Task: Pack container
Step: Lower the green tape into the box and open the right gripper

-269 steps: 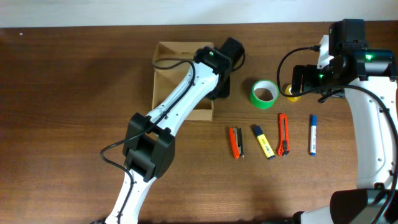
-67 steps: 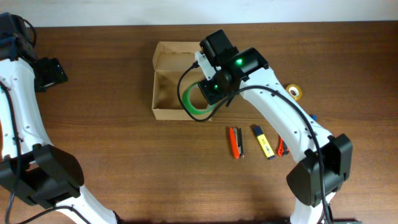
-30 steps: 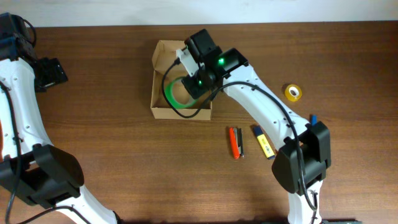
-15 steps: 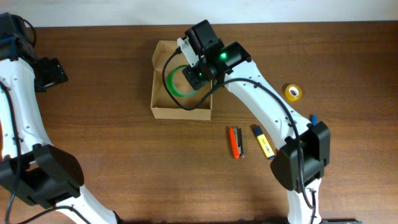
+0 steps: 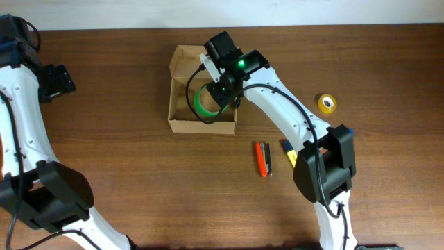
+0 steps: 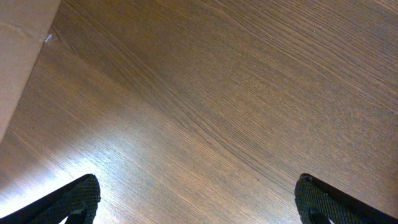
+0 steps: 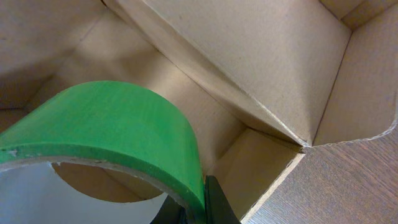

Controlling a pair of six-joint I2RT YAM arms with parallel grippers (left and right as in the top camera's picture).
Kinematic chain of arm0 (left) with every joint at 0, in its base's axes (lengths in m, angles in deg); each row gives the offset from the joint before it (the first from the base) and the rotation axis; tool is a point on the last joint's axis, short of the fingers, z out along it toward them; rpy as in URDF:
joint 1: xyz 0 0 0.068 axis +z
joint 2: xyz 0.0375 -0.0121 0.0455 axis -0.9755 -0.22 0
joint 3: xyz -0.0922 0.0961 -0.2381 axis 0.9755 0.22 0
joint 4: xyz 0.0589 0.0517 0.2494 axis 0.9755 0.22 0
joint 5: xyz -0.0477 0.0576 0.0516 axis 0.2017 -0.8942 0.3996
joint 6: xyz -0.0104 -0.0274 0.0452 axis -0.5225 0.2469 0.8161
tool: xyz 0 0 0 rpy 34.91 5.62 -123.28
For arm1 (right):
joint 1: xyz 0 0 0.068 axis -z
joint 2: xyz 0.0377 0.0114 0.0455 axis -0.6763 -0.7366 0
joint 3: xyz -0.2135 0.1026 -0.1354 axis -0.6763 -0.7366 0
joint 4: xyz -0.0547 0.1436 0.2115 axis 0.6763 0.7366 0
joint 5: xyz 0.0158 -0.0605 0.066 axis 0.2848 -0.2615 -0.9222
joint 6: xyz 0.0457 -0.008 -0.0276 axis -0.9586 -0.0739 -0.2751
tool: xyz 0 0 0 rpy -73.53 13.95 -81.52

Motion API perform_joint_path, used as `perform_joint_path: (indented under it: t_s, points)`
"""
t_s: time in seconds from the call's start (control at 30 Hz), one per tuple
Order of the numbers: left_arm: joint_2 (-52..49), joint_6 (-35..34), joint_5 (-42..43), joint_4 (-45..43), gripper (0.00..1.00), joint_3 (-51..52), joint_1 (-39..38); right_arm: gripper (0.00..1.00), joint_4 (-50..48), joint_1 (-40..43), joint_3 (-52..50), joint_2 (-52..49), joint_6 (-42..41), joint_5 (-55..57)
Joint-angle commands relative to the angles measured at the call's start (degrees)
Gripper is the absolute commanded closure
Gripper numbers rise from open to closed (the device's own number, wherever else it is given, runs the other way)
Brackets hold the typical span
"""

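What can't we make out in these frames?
Overhead: box floor, mostly under the right arm and green tape; other contents unknown.
Overhead: highlighter, mostly under the arm; whatever else lies there is hidden.
Right wrist: jaws on the tape, cut off by the bottom edge.
Left wrist: tan surface at the left edge, cut off.

Overhead light: bright and even, with only soft, short shadows on the worktop (image 5: 125, 83).
Left wrist glare: a pale sheen on the wood at lower left; the grain is sharp.
Right wrist focus: the green tape roll (image 7: 106, 124) is very close and slightly soft; the container (image 7: 261, 56) walls are evenly lit, with shaded creases.
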Motion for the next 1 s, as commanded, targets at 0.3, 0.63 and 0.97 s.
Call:
perform_joint_path:
  t_s: [0.3, 0.63, 0.97]
  points:
    - [1.38, 0.92, -0.42, -0.07, 0.00, 0.20, -0.07, 0.96, 1.11, 0.50, -2.84, -1.38, 0.37, 1.92]
    - [1.40, 0.92, -0.42, -0.07, 0.00, 0.20, -0.07, 0.96, 1.33, 0.48, -6.56, -1.55, 0.39, 1.92]
    - [1.40, 0.92, -0.42, -0.07, 0.00, 0.20, -0.07, 0.96, 1.05, 1.20, -8.26, -1.55, 0.59, 2.10]
